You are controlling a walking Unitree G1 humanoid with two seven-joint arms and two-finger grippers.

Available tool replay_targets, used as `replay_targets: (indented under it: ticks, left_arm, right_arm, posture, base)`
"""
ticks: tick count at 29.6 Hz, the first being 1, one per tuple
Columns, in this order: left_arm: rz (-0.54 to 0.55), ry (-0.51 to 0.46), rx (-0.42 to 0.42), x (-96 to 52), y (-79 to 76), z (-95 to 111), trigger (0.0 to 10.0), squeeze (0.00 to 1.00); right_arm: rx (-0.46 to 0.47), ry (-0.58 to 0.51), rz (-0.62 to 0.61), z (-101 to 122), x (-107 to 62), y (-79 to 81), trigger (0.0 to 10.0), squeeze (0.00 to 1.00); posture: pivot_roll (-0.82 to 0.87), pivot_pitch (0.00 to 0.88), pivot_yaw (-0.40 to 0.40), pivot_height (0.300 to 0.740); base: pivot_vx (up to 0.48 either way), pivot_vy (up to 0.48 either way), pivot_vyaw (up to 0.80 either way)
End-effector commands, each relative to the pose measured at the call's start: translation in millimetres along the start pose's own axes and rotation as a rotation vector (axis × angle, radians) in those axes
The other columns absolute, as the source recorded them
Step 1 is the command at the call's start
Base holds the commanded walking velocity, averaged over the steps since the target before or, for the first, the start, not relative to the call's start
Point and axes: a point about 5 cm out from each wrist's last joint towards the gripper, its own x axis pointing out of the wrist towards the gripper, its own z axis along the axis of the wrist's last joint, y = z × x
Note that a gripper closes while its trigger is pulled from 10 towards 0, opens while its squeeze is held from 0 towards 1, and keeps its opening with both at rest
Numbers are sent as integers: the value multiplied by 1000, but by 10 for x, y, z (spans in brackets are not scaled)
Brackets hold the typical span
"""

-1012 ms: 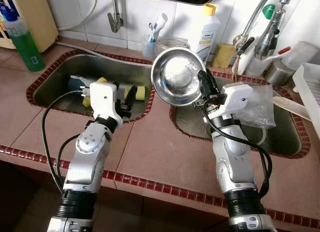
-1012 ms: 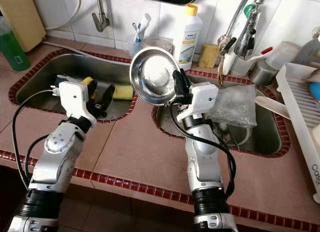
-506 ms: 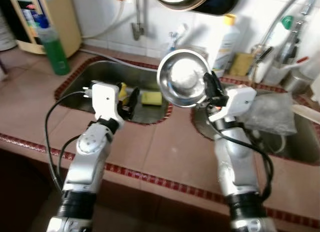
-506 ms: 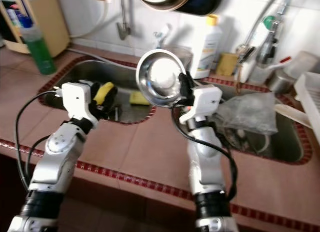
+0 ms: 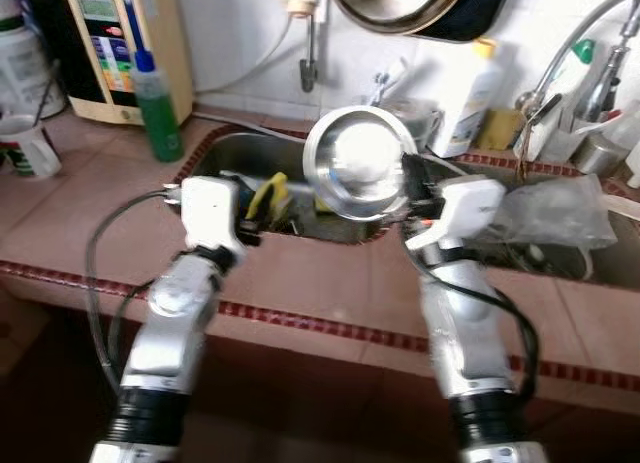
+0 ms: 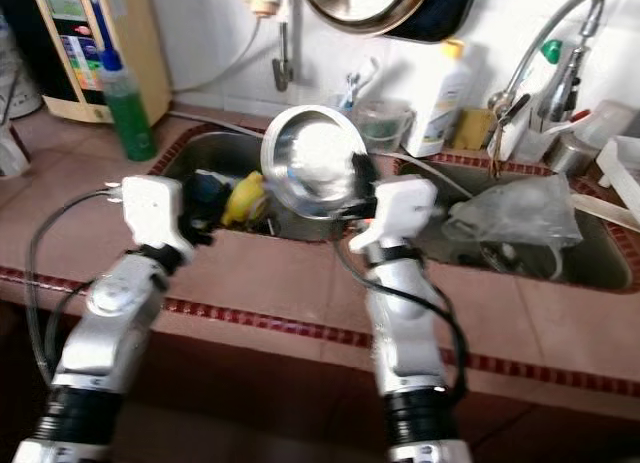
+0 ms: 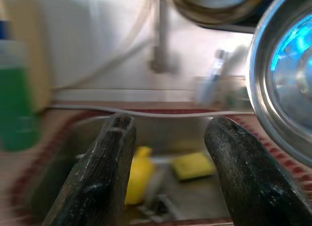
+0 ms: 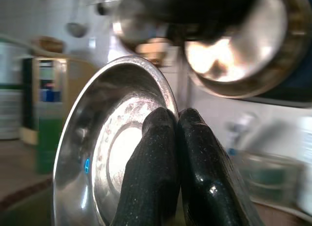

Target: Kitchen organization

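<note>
A shiny steel bowl [image 5: 358, 174] is held up on edge above the strip between the two sinks, its hollow facing me. My right gripper [image 5: 408, 186] is shut on the steel bowl's rim; in the right wrist view the two black fingers [image 8: 165, 157] pinch the bowl [image 8: 109, 148] tight. My left gripper [image 5: 252, 209] hovers open at the near edge of the left sink [image 5: 235, 158], nothing between its fingers [image 7: 105, 172]. Inside that sink lie a yellow sponge [image 7: 192, 163] and a yellow object [image 5: 265, 194].
A green soap bottle [image 5: 158, 111] and a beige appliance [image 5: 120, 43] stand at the back left, a white mug [image 5: 30, 148] further left. A crumpled clear plastic bag [image 5: 555, 208] lies over the right sink. A tap [image 5: 580, 38], a white bottle [image 5: 470, 83] and a hanging pan [image 5: 420, 3] are behind.
The whole picture has shifted right and blurred, so the camera has turned left. The right gripper still holds the bowl up; the left gripper stays open over the left sink's edge.
</note>
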Motion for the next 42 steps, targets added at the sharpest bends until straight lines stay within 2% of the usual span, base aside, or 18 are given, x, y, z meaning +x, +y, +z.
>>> replay_targets:
  ticks: [1,14,40,42]
  left_arm:
    - [-44,-2,0,28,-137,11,10000,0]
    - [-63,1,25,28,-151,19,10000,0]
    - [-69,-3,28,2,-180,16,10000,0]
    - [-78,-31,-7,-8,-206,42,10000,0]
  right_arm:
    - [-29,-15,-30,59,-3,-118,10000,0]
    - [-28,-11,-37,56,6,-121,10000,0]
    - [-26,-4,-25,56,2,-94,10000,0]
    - [-28,-3,-23,56,0,-94,10000,0]
  posture:
    - [-46,27,-29,740]
    - [-43,43,-28,740]
    - [-48,57,-34,740]
    - [-48,58,-34,740]
  base:
    - [0,0,0]
    - [0,0,0]
    - [385,0,0]
    - [0,0,0]
